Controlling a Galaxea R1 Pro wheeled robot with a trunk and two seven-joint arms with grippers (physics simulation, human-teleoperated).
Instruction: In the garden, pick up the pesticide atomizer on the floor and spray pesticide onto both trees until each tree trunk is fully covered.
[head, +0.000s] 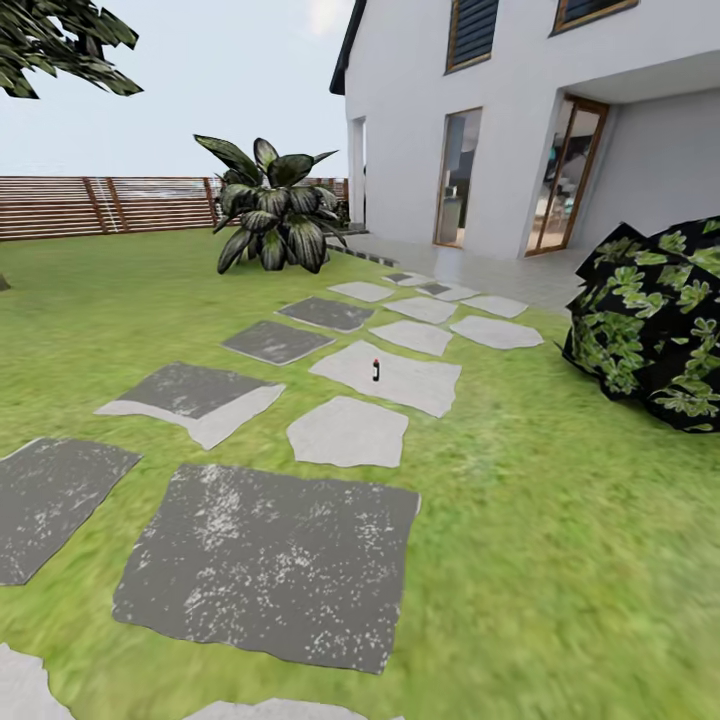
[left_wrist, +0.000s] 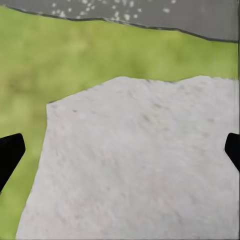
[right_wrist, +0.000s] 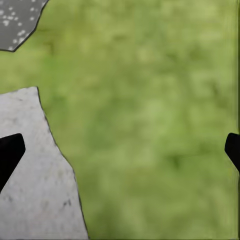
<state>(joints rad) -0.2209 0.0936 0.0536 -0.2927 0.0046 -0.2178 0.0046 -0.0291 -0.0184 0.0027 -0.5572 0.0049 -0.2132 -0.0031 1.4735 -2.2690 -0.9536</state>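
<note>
Though the pesticide atomizer (head: 376, 370) carried a pale label, it stood too small in the head view for any writing to be read. It was upright on a light grey paving stone (head: 400, 378) midway along the stepping-stone path, with the lawn (head: 520, 520) around it, a brown slatted fence (head: 100, 205) behind, a white house (head: 480, 130) to the right and a broad-leaved plant (head: 275, 215) near the house corner. Seen from the left wrist, the left gripper (left_wrist: 120, 155) hung spread wide over a pale stone (left_wrist: 135, 160), holding nothing. Seen from the right wrist, the right gripper (right_wrist: 120, 155) was likewise spread and empty, over grass (right_wrist: 150, 125) beside a pale stone's edge (right_wrist: 30, 185).
</note>
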